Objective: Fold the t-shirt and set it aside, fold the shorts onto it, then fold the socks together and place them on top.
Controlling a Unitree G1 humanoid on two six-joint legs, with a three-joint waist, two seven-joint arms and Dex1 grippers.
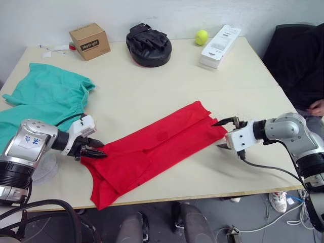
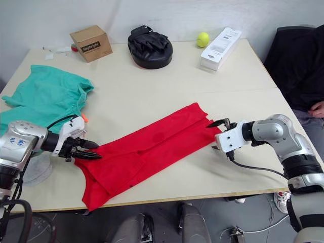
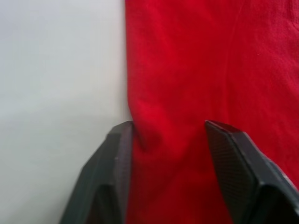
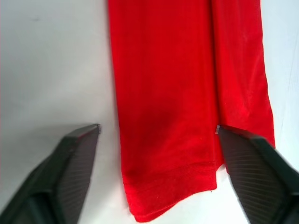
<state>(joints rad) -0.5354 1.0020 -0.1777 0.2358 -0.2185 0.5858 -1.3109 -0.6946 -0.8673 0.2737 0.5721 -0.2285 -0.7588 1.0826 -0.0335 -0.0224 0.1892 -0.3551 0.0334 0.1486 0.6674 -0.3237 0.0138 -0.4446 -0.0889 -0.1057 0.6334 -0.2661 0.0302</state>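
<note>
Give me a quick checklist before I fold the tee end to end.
1. Tee folded into a long strip: ok.
2. Left pincer at one end of the strip, fingers open over its edge, not yet closed: not ok.
3. Right pincer open at the hem end, straddling it: ok.
4. Table beside the strip bare for the fold: ok.
5. Shorts off the tee: ok.
6. Socks located: cannot tell.

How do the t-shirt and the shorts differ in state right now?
The t-shirt is red and folded into a long narrow strip, with the left gripper and right gripper at its ends. The shorts are teal-green, loosely spread and unfolded, with no gripper on them. Both lie on the table.
</note>
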